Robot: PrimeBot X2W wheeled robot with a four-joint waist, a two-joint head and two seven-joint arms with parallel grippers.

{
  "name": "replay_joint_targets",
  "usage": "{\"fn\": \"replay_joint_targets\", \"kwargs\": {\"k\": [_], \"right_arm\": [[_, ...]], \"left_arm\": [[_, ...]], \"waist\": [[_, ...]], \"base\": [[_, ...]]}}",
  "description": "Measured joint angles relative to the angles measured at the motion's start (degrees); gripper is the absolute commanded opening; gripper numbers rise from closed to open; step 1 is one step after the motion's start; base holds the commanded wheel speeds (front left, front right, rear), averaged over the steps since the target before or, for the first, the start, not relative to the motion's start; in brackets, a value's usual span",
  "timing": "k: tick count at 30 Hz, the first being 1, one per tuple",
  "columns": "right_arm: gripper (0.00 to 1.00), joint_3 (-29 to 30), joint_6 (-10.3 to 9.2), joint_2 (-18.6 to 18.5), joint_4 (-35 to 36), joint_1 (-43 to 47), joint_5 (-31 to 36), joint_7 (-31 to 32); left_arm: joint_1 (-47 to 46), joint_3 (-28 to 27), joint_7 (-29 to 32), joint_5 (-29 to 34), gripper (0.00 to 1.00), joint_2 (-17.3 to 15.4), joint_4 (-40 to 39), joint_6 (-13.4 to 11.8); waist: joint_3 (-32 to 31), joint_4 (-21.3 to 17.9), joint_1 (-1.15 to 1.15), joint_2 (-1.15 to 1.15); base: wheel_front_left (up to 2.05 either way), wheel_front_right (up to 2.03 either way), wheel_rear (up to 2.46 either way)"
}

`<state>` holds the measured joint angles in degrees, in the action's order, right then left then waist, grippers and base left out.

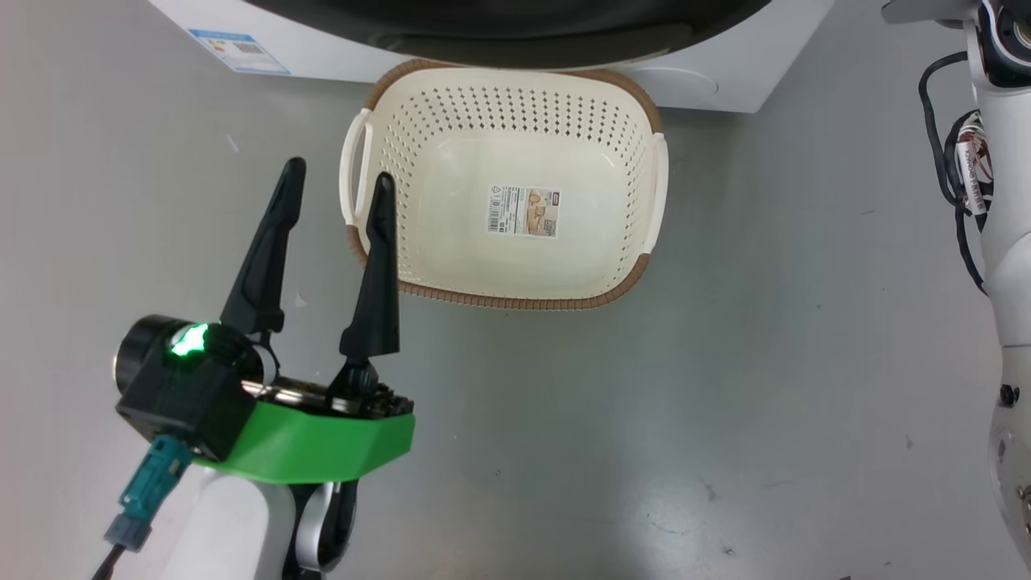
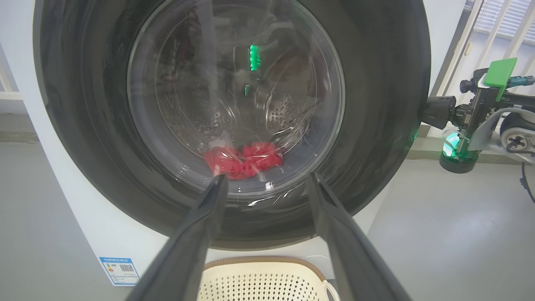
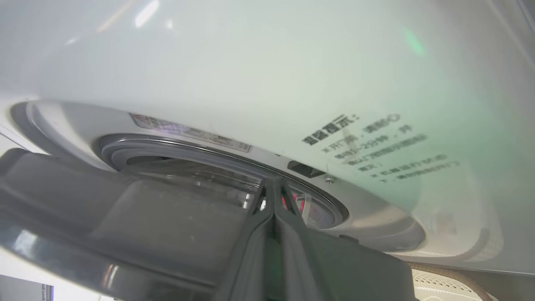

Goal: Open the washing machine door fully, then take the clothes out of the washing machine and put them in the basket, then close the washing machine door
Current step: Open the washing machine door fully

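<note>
Two dark fingers of the left gripper [image 2: 266, 177] stood wide apart with nothing between them, pointing at the lower part of the door [image 2: 376, 125] without touching it. That door faced the left wrist camera almost flat against the machine [image 2: 96, 234]. From the right wrist, its grey inner side stood a little off the white front, with the gasket [image 3: 125, 146] showing in the gap. The right gripper [image 3: 273, 182] had its fingers pressed together, gripping nothing, and their tips reached into that gap at the door's edge; I could not tell whether they touched the door.

Behind the glass, the clothes [image 2: 242, 161] lay as a red bundle low in the drum [image 2: 284, 117]. A blue label [image 2: 120, 269] sat low on the machine's front. The basket [image 1: 499, 302] stood on the grey floor [image 1: 725, 403] just before the machine and under the door, holding no clothes, with a sticker [image 1: 523, 211] on its bottom. In the head view the left gripper hung beside the basket's left handle [image 1: 354, 165].
</note>
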<state>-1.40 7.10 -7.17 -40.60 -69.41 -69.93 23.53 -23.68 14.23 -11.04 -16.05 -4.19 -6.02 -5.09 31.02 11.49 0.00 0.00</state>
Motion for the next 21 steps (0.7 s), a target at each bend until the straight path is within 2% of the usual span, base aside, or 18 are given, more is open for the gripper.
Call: {"fn": "replay_joint_targets", "kwargs": {"k": [21], "right_arm": [[0.00,-2.30,-0.07,0.20,2.74,8.26,-5.30,7.40]], "left_arm": [[0.19,0.15,-0.12,-0.36,1.00,-0.67,0.98,-0.94]], "waist": [[-5.20,-1.46,0.00,0.00]], "base": [[0.00,0.00,0.00]]}}
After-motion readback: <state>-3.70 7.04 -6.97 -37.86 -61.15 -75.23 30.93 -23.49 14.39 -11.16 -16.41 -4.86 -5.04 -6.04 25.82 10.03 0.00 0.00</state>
